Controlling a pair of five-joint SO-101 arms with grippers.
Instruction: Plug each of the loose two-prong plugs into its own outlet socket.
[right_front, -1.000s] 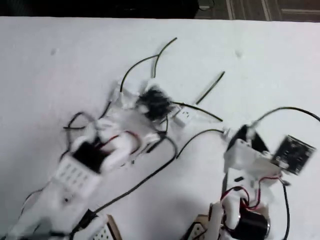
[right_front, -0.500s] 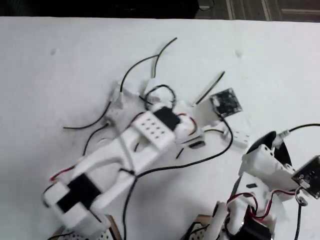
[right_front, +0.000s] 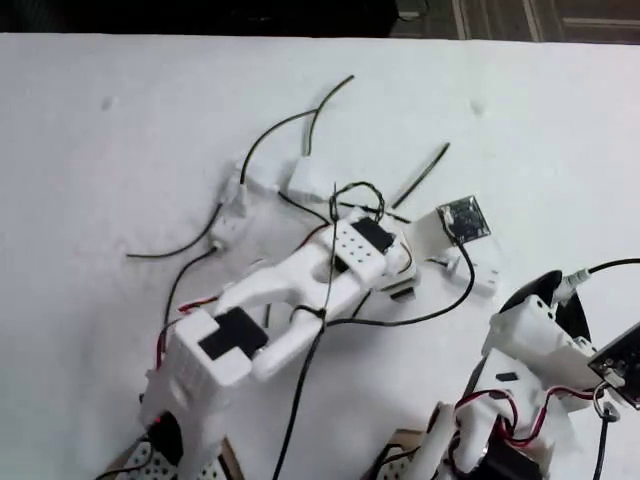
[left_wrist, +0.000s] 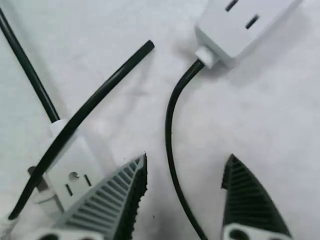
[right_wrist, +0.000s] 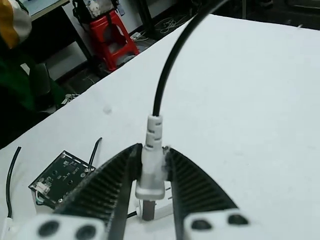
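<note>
Plug (right_wrist: 151, 170) prongs hidden from me inside right gripper (right_wrist: 151, 150) clamp; can't count them. Socket (left_wrist: 245, 22) ahead of left gripper (left_wrist: 187, 157) cut by frame edge, two slots visible. Its cord (left_wrist: 169, 125) runs between left gripper's spread fingers (left_wrist: 120, 200), off edge. Second socket (left_wrist: 67, 175) beside left gripper half covered by finger and wire (left_wrist: 100, 100). High view: left gripper tips hidden under arm (right_front: 300, 285); can't tell what's beneath.

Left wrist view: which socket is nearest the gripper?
The socket under the black cable, beside one finger; the other socket lies farther off.
</note>
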